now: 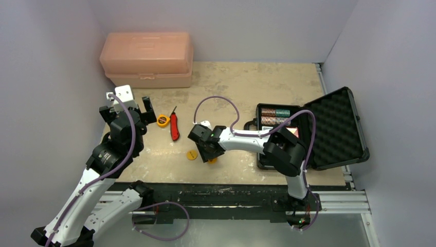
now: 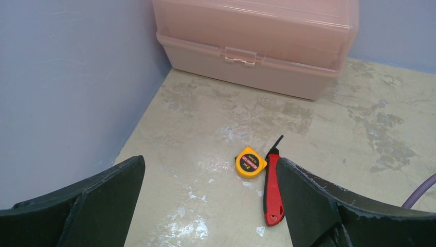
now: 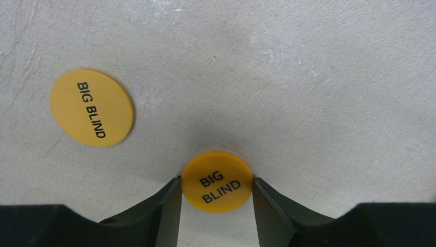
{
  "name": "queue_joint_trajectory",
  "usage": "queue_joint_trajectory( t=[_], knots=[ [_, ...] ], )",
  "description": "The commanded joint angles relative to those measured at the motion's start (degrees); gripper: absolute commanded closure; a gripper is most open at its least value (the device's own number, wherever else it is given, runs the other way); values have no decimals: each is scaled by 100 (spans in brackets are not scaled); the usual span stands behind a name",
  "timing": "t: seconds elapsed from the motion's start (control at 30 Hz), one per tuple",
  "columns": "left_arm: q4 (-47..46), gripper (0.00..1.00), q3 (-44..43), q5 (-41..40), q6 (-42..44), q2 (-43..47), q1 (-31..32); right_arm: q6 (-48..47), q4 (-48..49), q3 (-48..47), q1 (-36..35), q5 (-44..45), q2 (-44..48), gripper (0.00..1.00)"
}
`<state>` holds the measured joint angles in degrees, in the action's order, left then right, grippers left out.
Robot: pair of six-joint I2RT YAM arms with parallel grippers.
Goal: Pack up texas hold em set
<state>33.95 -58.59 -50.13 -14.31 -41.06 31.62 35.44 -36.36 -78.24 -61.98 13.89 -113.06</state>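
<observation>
Pale lavender walls close in on three sides of a scuffed beige table (image 1: 247, 87). From above we see the whole layout: a peach toolbox (image 1: 147, 59) against the back wall, and at the right a black case (image 1: 334, 128) lying open, its foam-lined lid reaching out over the table's right rail. Rows of poker chips (image 1: 275, 116) sit in its base.

Both wrist views show lettering. The right gripper (image 3: 217, 191) has both fingers pressed against the edges of an orange disc (image 3: 217, 181) marked BIG BLIND. A second orange disc (image 3: 92, 108) with the same words lies flat nearby, apart from it. Both are near the table's front edge, left of the case. We cannot tell whether the gripped disc is lifted.

The left wrist view shows the left gripper (image 2: 210, 162) with its jaws spread wide and holding nothing. It hangs above a yellow tape measure (image 2: 250, 162) and a red knife (image 2: 272, 190), which lie just beside each other.

The tape measure and knife lie between the discs and the toolbox.
</observation>
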Motion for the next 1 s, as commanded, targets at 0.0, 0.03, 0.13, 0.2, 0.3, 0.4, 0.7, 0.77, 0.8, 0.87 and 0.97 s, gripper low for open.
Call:
queue_joint_trajectory(
  t=[0.0, 0.03, 0.13, 0.2, 0.3, 0.4, 0.7, 0.77, 0.8, 0.87, 0.97],
  knots=[
    [-157, 1, 4, 29, 68, 2, -26, -44, -569, 255, 89, 285, -84, 61],
    [-159, 1, 5, 37, 68, 1, -24, -46, -581, 230, 89, 277, -85, 61],
    [-153, 1, 3, 32, 77, 0, -25, -67, -591, 147, 94, 264, -109, 62],
    [-159, 1, 5, 28, 77, 1, -26, -85, -612, 94, 89, 256, -128, 62],
    [-155, 1, 5, 29, 77, -1, -26, -90, -656, 32, 89, 248, -123, 62],
    [-160, 1, 5, 45, 77, -7, -26, -99, -722, -50, 85, 265, -58, 62],
    [-160, 1, -2, 80, 83, -12, -28, -90, -1038, -485, 89, 424, 180, 62],
    [-158, 1, 4, 91, 86, -16, -24, -90, -1061, -536, 89, 450, 208, 62],
    [-159, 2, -3, 91, 86, -16, -25, -90, -1072, -558, 89, 468, 220, 62],
    [-155, 2, 1, 91, 86, -16, -24, -90, -1102, -586, 89, 490, 230, 62],
    [-161, 1, 5, 99, 84, -16, -28, -90, -1143, -612, 97, 540, 257, 62]
  ],
)
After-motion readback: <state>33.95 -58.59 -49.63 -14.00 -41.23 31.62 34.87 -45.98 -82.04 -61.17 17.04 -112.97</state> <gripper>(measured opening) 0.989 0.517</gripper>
